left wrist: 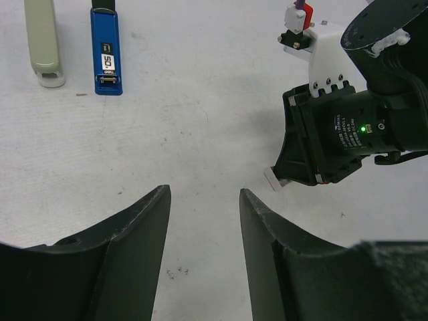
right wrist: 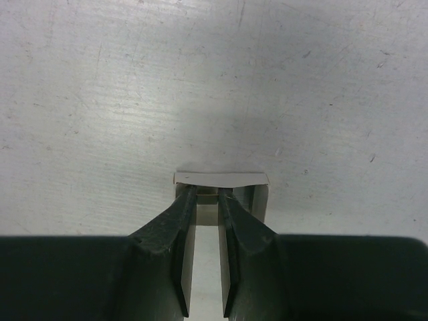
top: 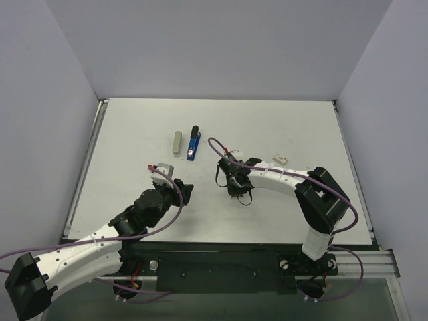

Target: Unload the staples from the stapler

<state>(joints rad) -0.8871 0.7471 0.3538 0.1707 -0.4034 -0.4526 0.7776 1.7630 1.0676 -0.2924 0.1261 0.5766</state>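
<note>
The stapler (top: pixel 194 142) lies flat in the upper middle of the top view, blue with a black end. It is just beside a beige bar (top: pixel 176 142) and parallel to it, the two not touching. It looks shut, and neither arm is near it.

The work is lower, around the middle of the table (top: pixel 134 127). There the right gripper (right wrist: pixel 206 192) points down at the surface, its jaws drawn almost together with only a narrow slit between them. A small pale piece (right wrist: pixel 221 178) lies across their tips, wider than the slit. In the slit sits a dim grey sliver, probably the staples (right wrist: pixel 208 198), though it is too small to be sure. Whether the jaws truly pinch either one cannot be told.

The left gripper (left wrist: pixel 204 190) sits in the lower left of the top view. Its jaws are open and empty, aimed across bare table at the right one. A white box (top: pixel 281 159) rests alone at centre right, apart from both arms.

If the sliver is the staples, they are already out of the stapler and the main step is done. What seems left is securing them and setting them down somewhere, perhaps by the box. If it is not, the stapler has yet to be opened and the task is barely begun
</note>
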